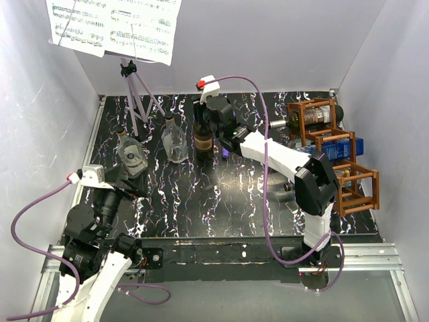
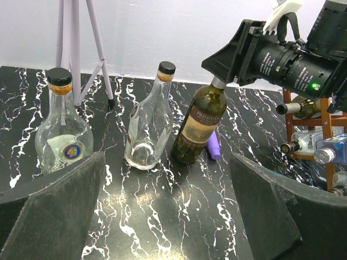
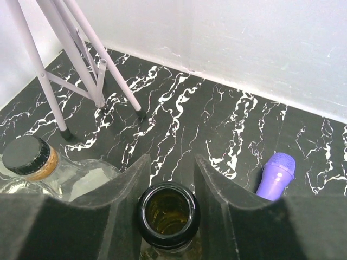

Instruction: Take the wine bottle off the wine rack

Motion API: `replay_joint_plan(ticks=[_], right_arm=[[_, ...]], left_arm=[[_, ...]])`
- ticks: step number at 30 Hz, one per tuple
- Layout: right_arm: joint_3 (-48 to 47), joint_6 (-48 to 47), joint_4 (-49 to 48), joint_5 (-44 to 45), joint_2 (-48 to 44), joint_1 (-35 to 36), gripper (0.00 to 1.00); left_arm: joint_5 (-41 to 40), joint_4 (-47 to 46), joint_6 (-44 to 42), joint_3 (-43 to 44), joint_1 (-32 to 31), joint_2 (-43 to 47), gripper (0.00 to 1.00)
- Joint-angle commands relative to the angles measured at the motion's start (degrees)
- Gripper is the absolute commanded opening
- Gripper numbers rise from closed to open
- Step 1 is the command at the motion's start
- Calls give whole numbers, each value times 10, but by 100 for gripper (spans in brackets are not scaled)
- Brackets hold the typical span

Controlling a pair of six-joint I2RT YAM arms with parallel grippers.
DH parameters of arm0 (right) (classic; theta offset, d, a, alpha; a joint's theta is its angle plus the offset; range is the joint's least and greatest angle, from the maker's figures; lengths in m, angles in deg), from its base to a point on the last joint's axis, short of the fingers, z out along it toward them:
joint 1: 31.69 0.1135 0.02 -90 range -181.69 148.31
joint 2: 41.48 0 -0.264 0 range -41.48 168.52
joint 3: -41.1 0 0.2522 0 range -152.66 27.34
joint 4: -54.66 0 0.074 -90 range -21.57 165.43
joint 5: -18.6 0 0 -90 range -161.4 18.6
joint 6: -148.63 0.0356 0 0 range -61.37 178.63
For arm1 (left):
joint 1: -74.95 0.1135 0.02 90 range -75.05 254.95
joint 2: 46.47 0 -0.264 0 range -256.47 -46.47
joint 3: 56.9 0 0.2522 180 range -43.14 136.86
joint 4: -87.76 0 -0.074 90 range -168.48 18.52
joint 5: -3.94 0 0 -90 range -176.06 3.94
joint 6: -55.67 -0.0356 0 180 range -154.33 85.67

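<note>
The dark green glass wine bottle [image 2: 198, 127] stands slightly tilted on the black marbled bench [image 1: 234, 194], well apart from the reddish-brown wooden wine rack [image 1: 335, 154], its neck clamped in the right hand [image 2: 219, 80], which likely must next release gently and lift clear; the left hand [image 2: 168, 211] gapes apart.

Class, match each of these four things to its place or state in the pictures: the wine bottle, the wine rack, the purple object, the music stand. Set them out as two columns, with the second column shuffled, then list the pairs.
Things
1. wine bottle
2. wine rack
3. purple object
4. music stand

Places or states
A. at the far left of the table, with sheet music on top
B. lying on the table next to the wine bottle
C. neck between the right arm's fingers, base on the table
D. at the table's right edge, other bottles lying in its cells

Pairs: 1-C, 2-D, 3-B, 4-A
</note>
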Motion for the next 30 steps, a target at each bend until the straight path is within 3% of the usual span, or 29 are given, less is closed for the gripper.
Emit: replay_joint_plan(ticks=[1, 3, 8, 14, 19, 30], right_arm=[[-6, 4, -57, 7, -41, -1, 50], [-7, 8, -50, -4, -51, -1, 60], [-57, -1, 24, -47, -83, -1, 72], [-53, -57, 115, -107, -167, -2, 74], [0, -179, 233, -164, -266, -2, 73], [140, -535, 479, -137, -444, -2, 83]], left_arm=[[2, -1, -7, 6, 1, 2, 98], [3, 0, -7, 6, 1, 2, 98], [4, -1, -7, 7, 1, -1, 98], [4, -1, -7, 6, 1, 3, 98], [7, -1, -7, 6, 1, 6, 98], [16, -3, -6, 5, 1, 9, 98]])
